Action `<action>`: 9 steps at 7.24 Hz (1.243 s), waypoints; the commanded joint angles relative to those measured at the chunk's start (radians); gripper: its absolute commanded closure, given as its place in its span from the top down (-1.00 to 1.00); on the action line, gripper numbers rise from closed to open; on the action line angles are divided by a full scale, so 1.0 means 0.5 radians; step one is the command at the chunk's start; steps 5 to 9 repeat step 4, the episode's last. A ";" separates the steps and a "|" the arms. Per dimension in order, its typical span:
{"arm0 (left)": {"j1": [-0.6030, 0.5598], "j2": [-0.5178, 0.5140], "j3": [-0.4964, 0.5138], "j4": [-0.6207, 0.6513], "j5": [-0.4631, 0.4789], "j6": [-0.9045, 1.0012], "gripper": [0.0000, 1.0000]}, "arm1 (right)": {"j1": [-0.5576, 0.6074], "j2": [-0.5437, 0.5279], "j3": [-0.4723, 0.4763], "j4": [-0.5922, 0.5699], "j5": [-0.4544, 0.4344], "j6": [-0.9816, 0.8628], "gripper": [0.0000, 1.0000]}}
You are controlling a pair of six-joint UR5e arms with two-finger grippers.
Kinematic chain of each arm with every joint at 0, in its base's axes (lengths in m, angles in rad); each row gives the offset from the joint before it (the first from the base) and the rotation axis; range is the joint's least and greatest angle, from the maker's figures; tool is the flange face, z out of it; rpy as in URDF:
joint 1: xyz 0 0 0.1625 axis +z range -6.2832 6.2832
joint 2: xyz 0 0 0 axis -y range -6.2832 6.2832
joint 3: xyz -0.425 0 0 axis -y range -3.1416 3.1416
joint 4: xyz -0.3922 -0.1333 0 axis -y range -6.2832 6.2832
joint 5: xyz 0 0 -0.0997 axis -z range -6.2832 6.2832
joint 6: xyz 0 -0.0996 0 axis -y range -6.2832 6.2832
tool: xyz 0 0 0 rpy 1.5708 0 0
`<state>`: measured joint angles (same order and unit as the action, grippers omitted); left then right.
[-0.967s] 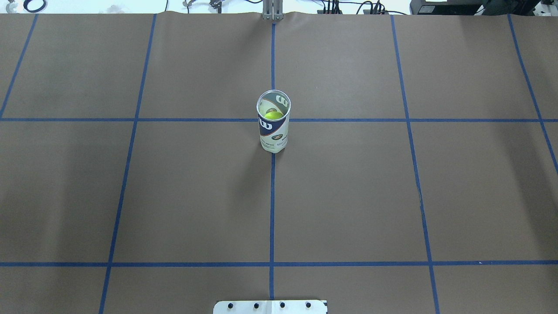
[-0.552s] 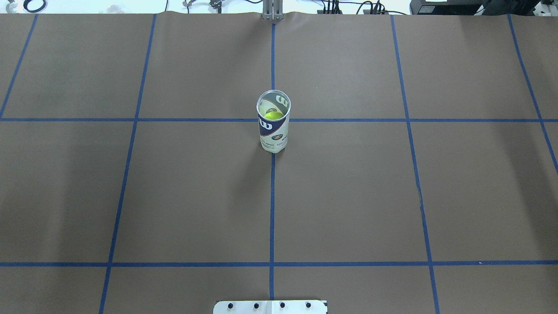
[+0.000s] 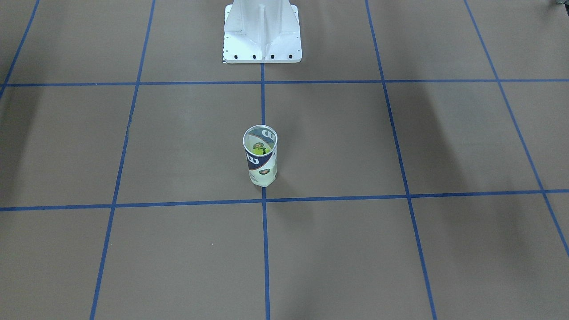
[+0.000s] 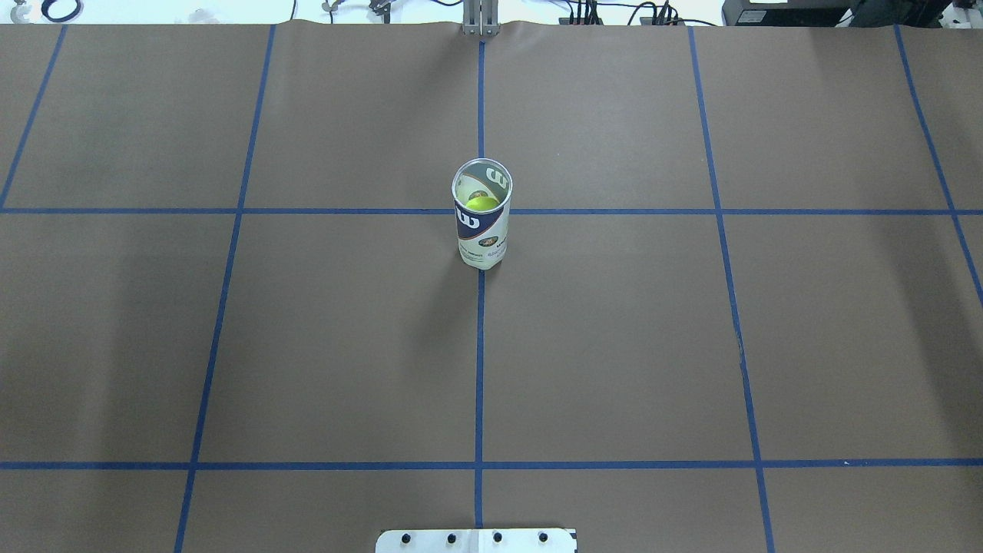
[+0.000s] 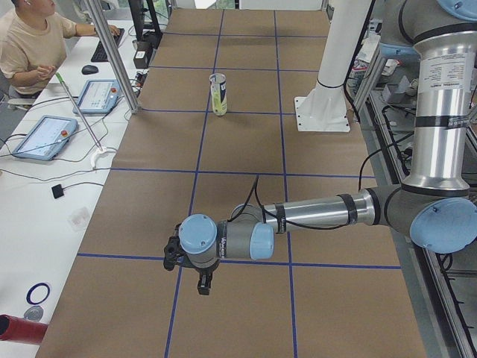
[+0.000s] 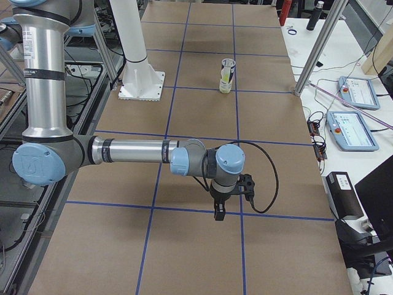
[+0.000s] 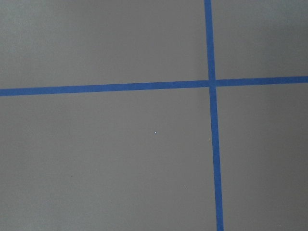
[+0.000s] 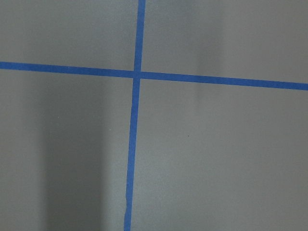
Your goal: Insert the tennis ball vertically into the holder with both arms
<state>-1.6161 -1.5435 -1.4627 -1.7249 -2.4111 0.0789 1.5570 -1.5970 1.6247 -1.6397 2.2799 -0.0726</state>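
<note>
The holder (image 4: 482, 230), a clear can with a white and navy "W" label, stands upright at the table's middle on the blue centre line. It also shows in the front view (image 3: 261, 166) and both side views (image 5: 218, 95) (image 6: 227, 77). A yellow-green tennis ball (image 4: 483, 203) sits inside it (image 3: 259, 151). My left gripper (image 5: 203, 282) hangs low over the table far from the holder, in the left side view only. My right gripper (image 6: 218, 212) does the same at the other end. I cannot tell whether either is open or shut. Both wrist views show only brown paper and blue tape.
The white base plate (image 3: 262, 35) stands at the robot's side of the table (image 4: 476, 540). Blue tape lines (image 4: 479, 361) grid the brown paper. An operator (image 5: 33, 45) sits at a side bench with tablets (image 5: 43, 136). A metal post (image 5: 112, 52) stands at the table's far edge.
</note>
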 commanded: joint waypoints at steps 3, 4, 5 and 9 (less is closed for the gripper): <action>0.002 0.028 -0.048 -0.005 0.012 0.008 0.99 | 0.000 0.000 0.000 0.003 -0.007 0.001 1.00; -0.001 0.031 -0.069 -0.005 0.012 0.008 0.99 | 0.000 -0.003 0.000 0.000 -0.007 0.001 1.00; -0.001 0.031 -0.069 -0.005 0.012 0.008 0.99 | 0.000 -0.003 0.000 0.000 -0.007 0.001 1.00; -0.001 0.031 -0.069 -0.005 0.012 0.008 0.99 | 0.000 -0.003 0.000 0.000 -0.007 0.001 1.00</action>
